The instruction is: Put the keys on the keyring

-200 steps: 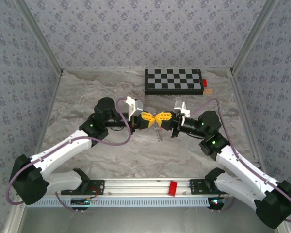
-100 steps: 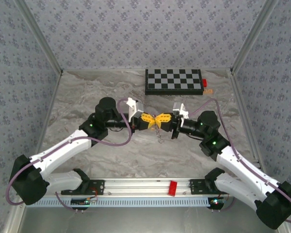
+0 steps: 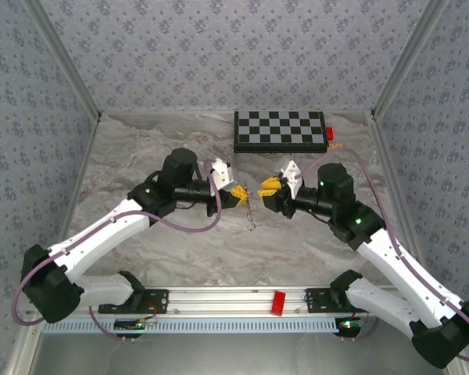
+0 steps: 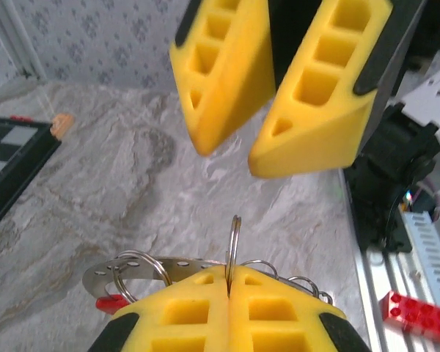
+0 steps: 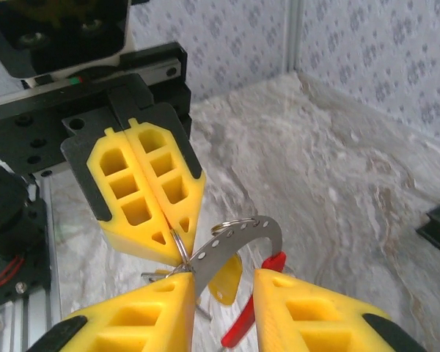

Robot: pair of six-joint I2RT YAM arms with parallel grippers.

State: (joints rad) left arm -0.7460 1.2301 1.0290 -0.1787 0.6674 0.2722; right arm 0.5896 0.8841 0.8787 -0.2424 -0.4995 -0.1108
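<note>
My left gripper (image 4: 229,277) is shut on a small wire split ring of the keyring (image 4: 233,238), which stands edge-on between the yellow pads. The keyring's grey perforated arc (image 5: 242,240) and red section (image 5: 258,314) hang beyond my right gripper's (image 5: 225,284) open fingertips; the left finger is clear of the arc. A pale yellow key (image 5: 227,277) dangles behind the arc. From above, the left gripper (image 3: 239,193) and right gripper (image 3: 267,186) face each other above mid-table, and the keyring (image 3: 252,212) hangs below between them.
A black-and-white checkerboard (image 3: 280,131) lies at the back, a small red block (image 3: 329,133) at its right end and a tan piece (image 3: 336,146) beside it. A red brick (image 3: 279,301) sits on the front rail. Patterned walls enclose the table.
The right gripper has opened and drawn back to the right, away from the left fingertips it was touching. The left gripper stays shut, the keyring still hanging from it.
</note>
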